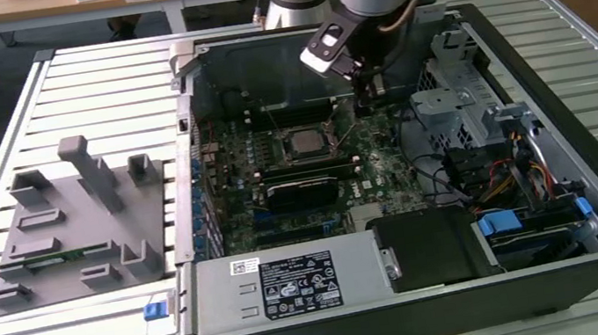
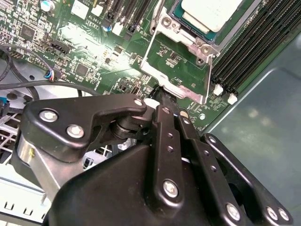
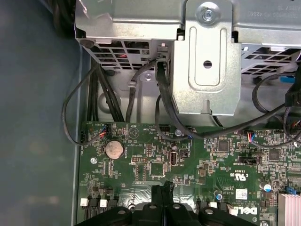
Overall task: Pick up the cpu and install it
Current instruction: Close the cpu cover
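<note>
The cpu (image 1: 305, 142) is a small square chip with a silver-grey top. It lies flat in its socket on the green motherboard (image 1: 377, 173) inside the open computer case. In the second wrist view the cpu (image 2: 212, 14) sits inside a metal socket frame (image 2: 176, 63). My gripper (image 1: 367, 102) hangs above the board, a little to the exterior view's right of the cpu and apart from it. Its fingers (image 3: 162, 192) are shut together with nothing between them, and the black fingers (image 2: 165, 109) also appear in the second wrist view.
A black graphics card (image 1: 303, 192) sits just in front of the socket. Drive cages and cable bundles (image 1: 474, 150) fill the case on the exterior view's right. The power supply (image 1: 281, 286) lies at the front. A grey parts fixture (image 1: 76, 223) rests on the slatted table at the exterior view's left.
</note>
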Tool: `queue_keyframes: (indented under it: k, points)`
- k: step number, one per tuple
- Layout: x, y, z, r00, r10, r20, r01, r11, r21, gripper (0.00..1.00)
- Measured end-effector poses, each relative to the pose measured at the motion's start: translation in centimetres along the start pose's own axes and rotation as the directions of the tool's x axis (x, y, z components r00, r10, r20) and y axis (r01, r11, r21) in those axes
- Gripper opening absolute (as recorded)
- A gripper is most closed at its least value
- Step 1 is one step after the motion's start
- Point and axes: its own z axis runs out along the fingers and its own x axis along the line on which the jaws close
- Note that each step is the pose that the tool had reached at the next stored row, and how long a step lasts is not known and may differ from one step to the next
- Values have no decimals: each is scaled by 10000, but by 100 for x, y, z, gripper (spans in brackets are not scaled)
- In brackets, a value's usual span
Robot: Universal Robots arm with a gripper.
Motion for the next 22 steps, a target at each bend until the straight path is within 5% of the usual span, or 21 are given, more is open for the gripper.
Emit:
queue_keyframes:
  k: [22]
  points:
    - [5, -201, 0, 10000, 0, 1, 0, 10000, 0, 11]
